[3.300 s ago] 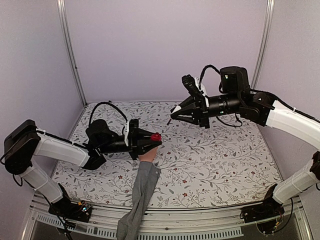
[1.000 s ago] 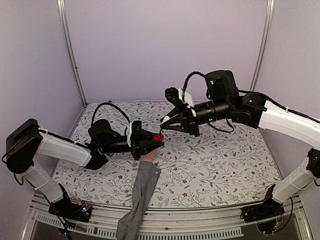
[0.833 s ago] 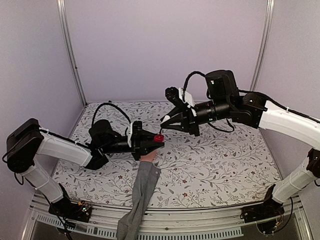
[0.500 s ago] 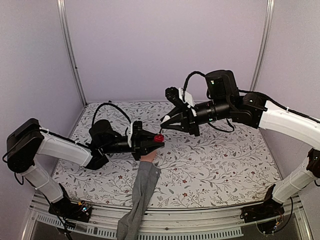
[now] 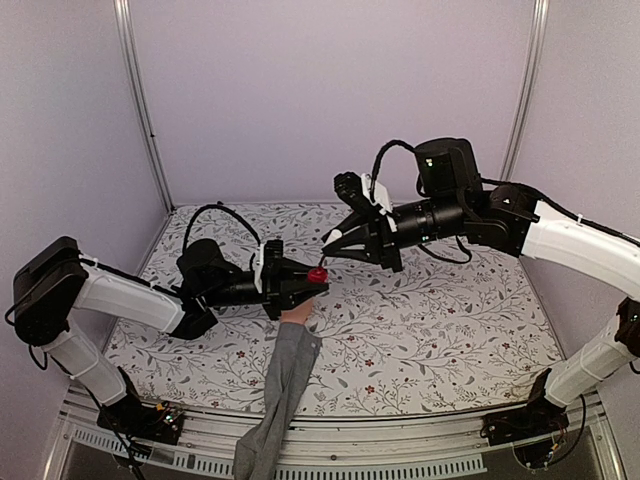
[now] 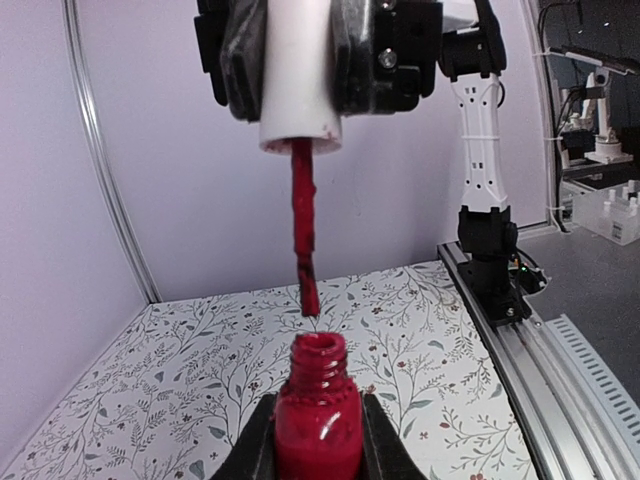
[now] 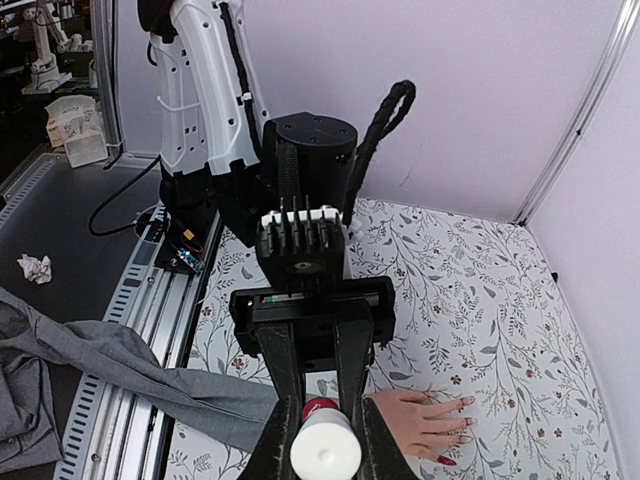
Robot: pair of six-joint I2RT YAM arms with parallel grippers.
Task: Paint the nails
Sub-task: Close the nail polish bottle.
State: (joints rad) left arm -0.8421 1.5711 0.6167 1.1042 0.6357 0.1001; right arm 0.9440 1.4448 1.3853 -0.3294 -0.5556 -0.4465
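Right fingers (image 5: 335, 241), pinching the brush cap (image 6: 297, 70), have swung in from the right. The wet red brush (image 6: 303, 240) now hangs just above the bottle (image 6: 318, 425), which the left fingers (image 5: 300, 285) pinch. The nails (image 7: 463, 402) lie below on the worktop (image 5: 430, 320), probably next for polish.

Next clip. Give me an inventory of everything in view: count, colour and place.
polish bottle: one, red, uncapped, upright in the left pincer
brush cap: one, white, its red-coated bristles hanging just above the bottle's neck
mannequin hand: one, peach, flat on the table, fingers spread
nails: tiny, one looks red, the others pale
sleeve: one, grey, trailing over the near table edge
table: one, white floral cover
crumpled paper: one, white, on the dark floor beyond the rail
left pincer: black, shut on the polish bottle
right pincer: black, shut on the brush cap
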